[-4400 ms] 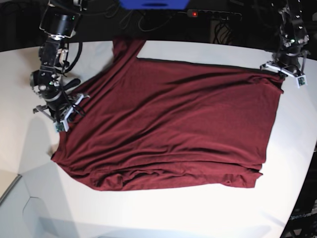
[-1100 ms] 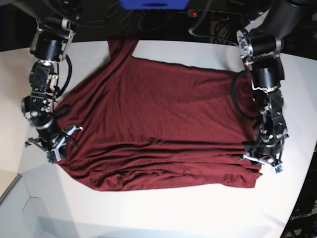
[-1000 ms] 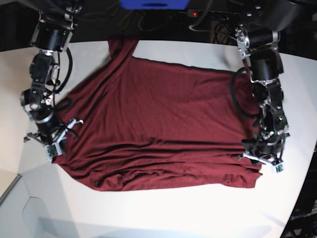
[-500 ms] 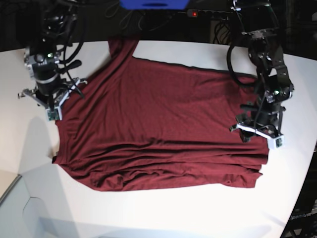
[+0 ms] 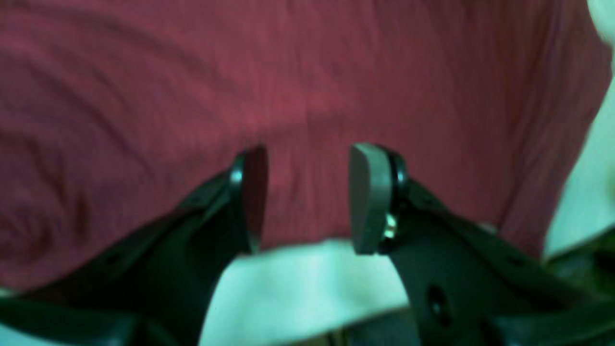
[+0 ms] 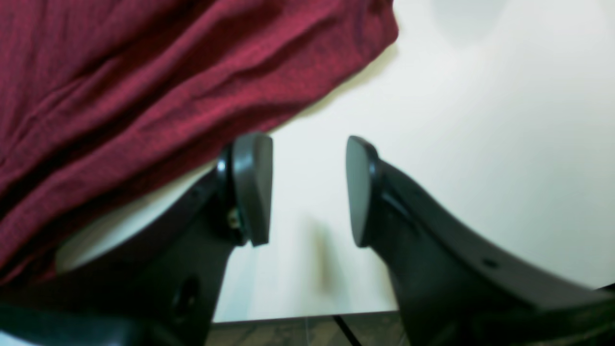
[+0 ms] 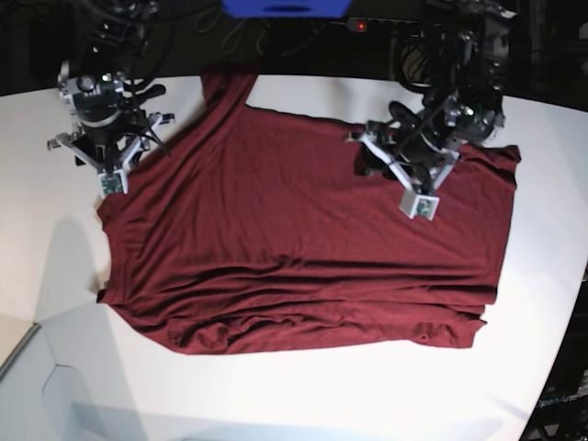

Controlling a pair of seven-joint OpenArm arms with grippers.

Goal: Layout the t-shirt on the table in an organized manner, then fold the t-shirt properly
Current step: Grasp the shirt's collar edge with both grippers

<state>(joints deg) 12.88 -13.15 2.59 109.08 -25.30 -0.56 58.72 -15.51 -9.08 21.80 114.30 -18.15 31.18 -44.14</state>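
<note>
**Both hands open above the spread t-shirt**

The dark maroon t-shirt [image 7: 303,239] lies spread on the white bench [image 7: 55,248], covering most of its middle. One sleeve reaches toward the far edge of the bench, and the near hem shows several long wrinkles. The fabric is mostly flat.

The left hand [image 5: 307,197] is above the shirt, over its far right part in the base view. Its two fingers [image 5: 367,197] stand apart and nothing is between them; below them the wrist view shows red cloth and a strip of bench.

The right hand [image 6: 307,190] is at the shirt's far left edge in the base view. Its fingers [image 6: 252,187] are also apart and hold nothing. Under them is bare bench, with the edge of the shirt just beside the left finger.
</note>
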